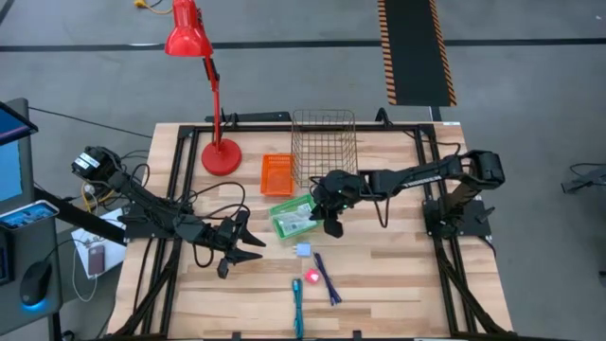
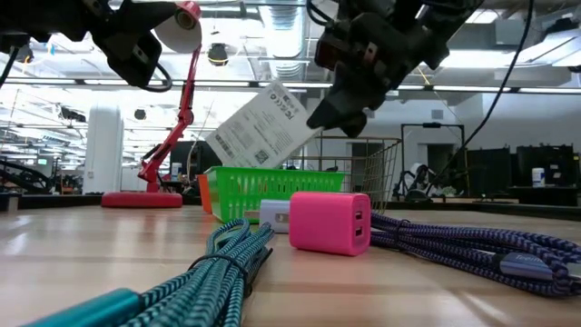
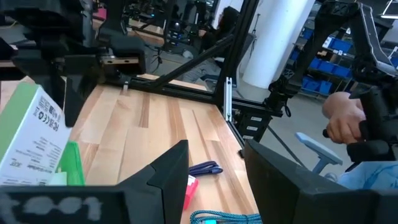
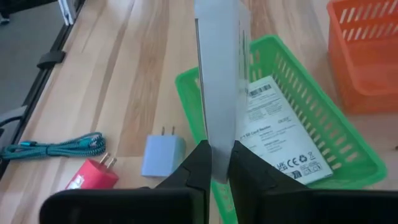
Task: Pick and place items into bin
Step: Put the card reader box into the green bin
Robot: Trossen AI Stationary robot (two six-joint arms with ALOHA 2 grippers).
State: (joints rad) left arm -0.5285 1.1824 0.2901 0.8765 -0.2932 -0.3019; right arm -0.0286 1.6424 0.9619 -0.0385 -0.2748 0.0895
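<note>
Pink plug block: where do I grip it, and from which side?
Probably from above, closing across the pink plug block's smooth sides behind its metal prongs: it lies flat, with teal braided cable and purple braided cable crowding it. Use the open left gripper; the right gripper holds a white card pack.
</note>
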